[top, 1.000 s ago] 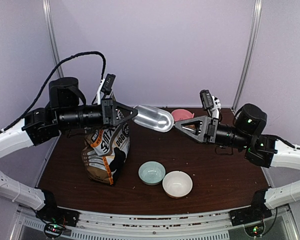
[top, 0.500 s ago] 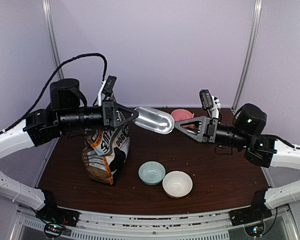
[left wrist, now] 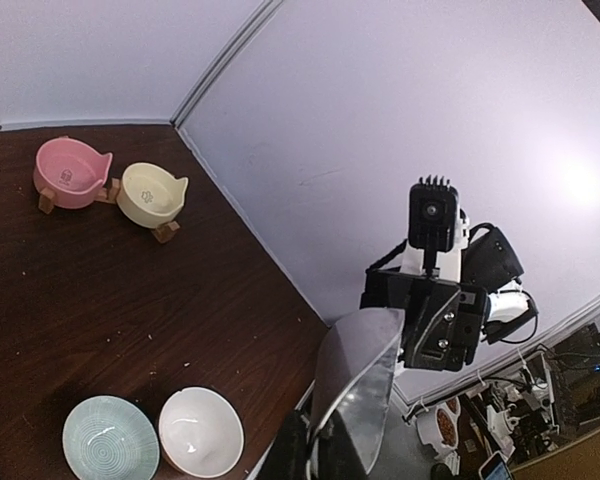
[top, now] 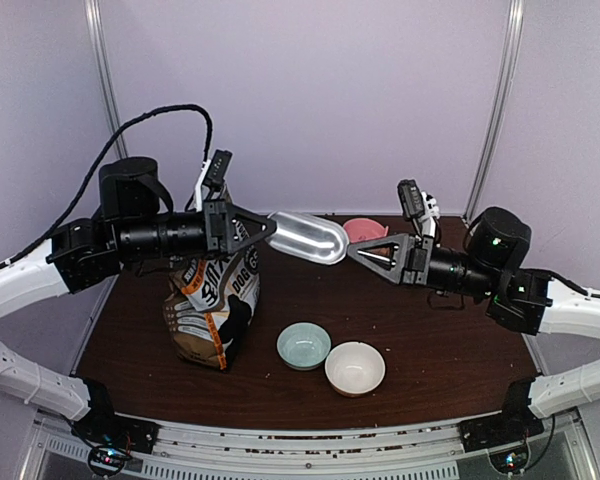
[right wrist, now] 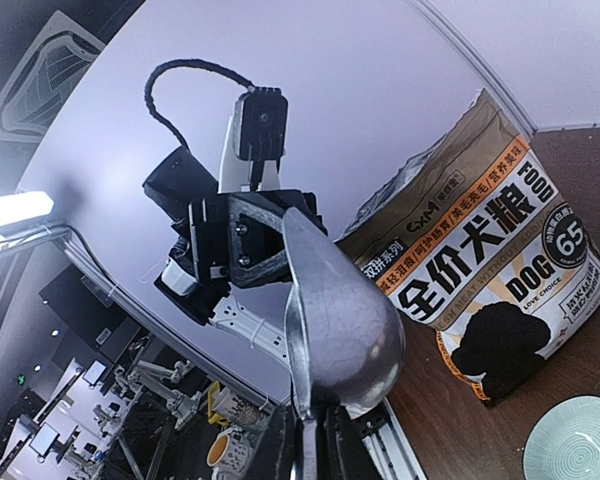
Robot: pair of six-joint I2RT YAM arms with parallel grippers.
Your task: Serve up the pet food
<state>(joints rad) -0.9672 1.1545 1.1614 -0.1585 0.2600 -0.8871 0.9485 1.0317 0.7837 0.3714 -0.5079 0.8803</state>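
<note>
Apparently left fingers [top: 248, 229] and right fingers [top: 378, 254] both pinch the scoop [top: 307, 237].

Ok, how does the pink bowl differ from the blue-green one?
The pink bowl has ear-like points on its rim and stands on small wooden feet; the blue-green bowl is plain round, ringed inside, flat on the table. The pink bowl is at the back beside a yellow bowl, the blue-green bowl in front beside a white bowl. Both stand untouched.

"DOG FOOD", "全价犬粮" and "65" on bag [right wrist: 470, 285]
</note>
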